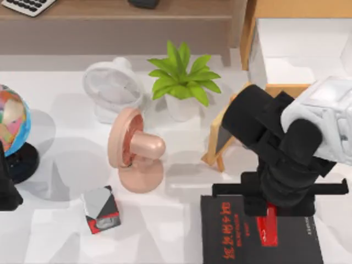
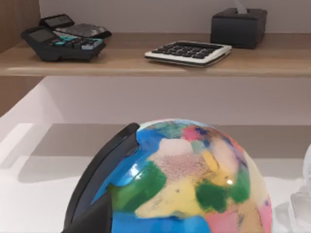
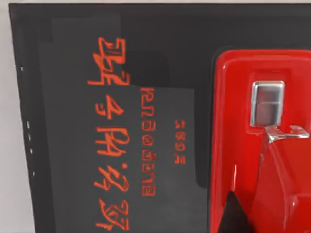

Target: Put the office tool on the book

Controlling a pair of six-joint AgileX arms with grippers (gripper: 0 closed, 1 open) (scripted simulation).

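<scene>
The office tool (image 1: 268, 226), a short bright red stapler, lies lengthwise over the black book (image 1: 231, 242) with red characters at the table's front right. My right gripper (image 1: 270, 211) is directly above the stapler's far end, its black body covering that end. In the right wrist view the stapler (image 3: 243, 121) with its metal clip sits over the book's cover (image 3: 73, 145), beside the red characters. I cannot tell whether the stapler rests on the cover or hangs just above it. My left arm (image 1: 6, 187) stays at the table's left edge by the globe.
A globe (image 1: 12, 124) stands at far left, also close up as the globe (image 2: 194, 179). A red, black and grey box (image 1: 102, 210) lies front left. A pink fan (image 1: 135, 151), white fan (image 1: 113, 88), potted plant (image 1: 181, 77) and wooden-framed blackboard (image 1: 220, 137) stand behind.
</scene>
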